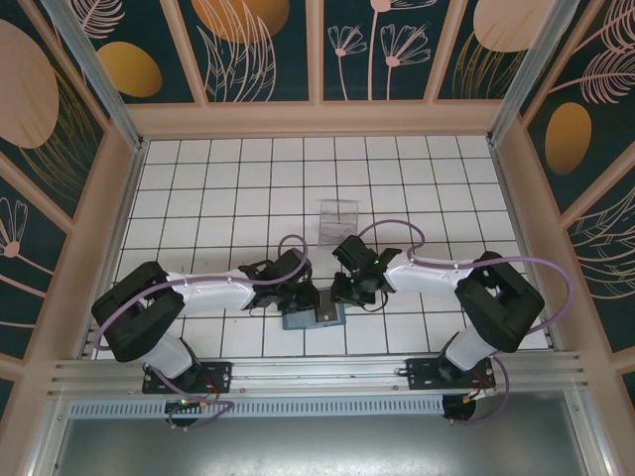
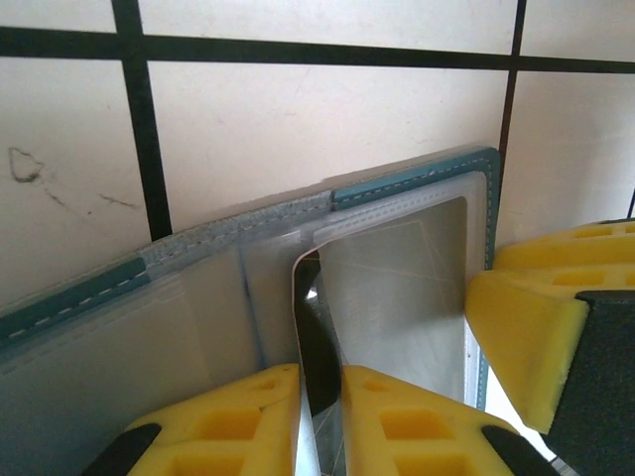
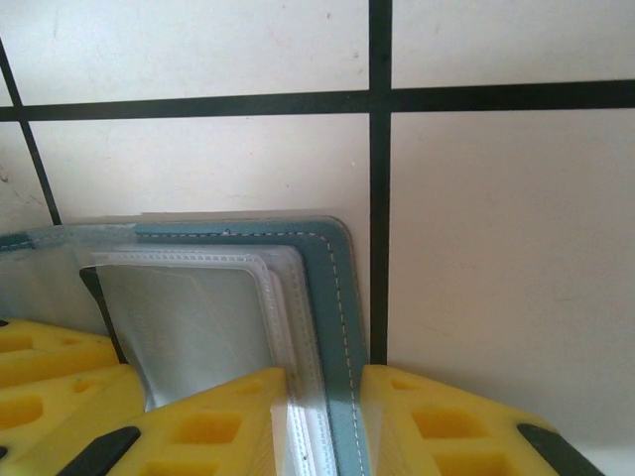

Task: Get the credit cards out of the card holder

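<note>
The teal-blue card holder (image 1: 298, 320) lies open on the white tiles between my two grippers, its clear sleeves facing up. My left gripper (image 2: 319, 375) is partly open around the raised edge of a clear sleeve of the card holder (image 2: 417, 180). At the right of that view shows a yellow finger (image 2: 526, 337) of the other gripper. My right gripper (image 3: 325, 382) is partly open around the card holder's (image 3: 322, 258) stitched right edge and the clear sleeves beside it. From above, the left gripper (image 1: 303, 296) and right gripper (image 1: 342, 293) meet over the holder.
A clear plastic tray (image 1: 337, 220) sits on the tiles just behind the two grippers. The tiled floor (image 1: 228, 178) is boxed in by wooden walls on the left, right and back. A metal rail (image 1: 317, 375) runs along the near edge.
</note>
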Controlling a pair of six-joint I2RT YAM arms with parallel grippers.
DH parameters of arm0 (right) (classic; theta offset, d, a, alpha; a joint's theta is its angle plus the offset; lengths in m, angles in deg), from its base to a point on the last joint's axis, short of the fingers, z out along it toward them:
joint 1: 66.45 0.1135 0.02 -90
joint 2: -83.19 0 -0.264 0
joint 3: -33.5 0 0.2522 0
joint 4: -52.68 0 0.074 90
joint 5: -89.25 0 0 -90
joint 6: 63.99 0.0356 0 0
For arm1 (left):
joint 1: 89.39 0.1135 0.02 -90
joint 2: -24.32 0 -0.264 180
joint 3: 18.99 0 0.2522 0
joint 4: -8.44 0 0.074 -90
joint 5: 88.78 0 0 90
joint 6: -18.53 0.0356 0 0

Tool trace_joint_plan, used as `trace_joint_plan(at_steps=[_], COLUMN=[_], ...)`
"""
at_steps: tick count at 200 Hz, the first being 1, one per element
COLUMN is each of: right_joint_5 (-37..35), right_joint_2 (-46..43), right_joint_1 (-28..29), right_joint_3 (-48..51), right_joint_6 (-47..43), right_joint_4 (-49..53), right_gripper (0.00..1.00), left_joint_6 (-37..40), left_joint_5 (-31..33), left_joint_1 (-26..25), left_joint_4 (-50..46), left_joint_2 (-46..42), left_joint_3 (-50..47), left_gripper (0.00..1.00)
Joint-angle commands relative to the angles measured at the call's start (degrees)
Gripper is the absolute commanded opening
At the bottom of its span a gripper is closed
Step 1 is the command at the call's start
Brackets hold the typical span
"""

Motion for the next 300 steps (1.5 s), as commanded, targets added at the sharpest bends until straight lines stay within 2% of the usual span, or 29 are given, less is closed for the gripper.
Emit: trace_joint_plan(at_steps=[1, 81, 112, 164, 248, 300], right_joint_5=[-0.63, -0.28, -0.27, -0.43, -1.33, -1.07], right_joint_2=[0.74, 1.22, 1.29, 1.14, 0.81, 1.3], right_joint_1=[1.04, 1.19, 1.33, 1.46, 1.51, 1.46], right_joint_3=[0.3, 0.83, 0.84, 0.83, 0.84, 0.42], right_joint_6=[-0.08, 0.36, 0.46, 0.62, 0.68, 0.62], right_joint_4=[2.03, 1.48, 1.5, 1.59, 1.99, 1.86], right_gripper=[0.27, 0.22, 0.22, 0.21, 0.21, 0.21], left_joint_6=[-0.48, -0.39, -1.27, -1.42, -1.43, -3.59], left_joint_5=[-1.55, -0.68, -1.64, -0.47, 1.62, -1.82], left_joint_1=[0.24, 0.21, 0.27, 0.26, 0.26, 0.36], left_joint_4=[1.92, 2.28, 4.9, 3.87, 1.16, 10.12], left_joint_2=[0.75, 1.0, 0.81, -0.8, -6.66, -6.95], left_joint_3=[-1.33, -2.65, -3.8, -4.68, -6.61, -9.04], left_gripper=[0.21, 0.25, 0.21, 0.12, 0.09, 0.15])
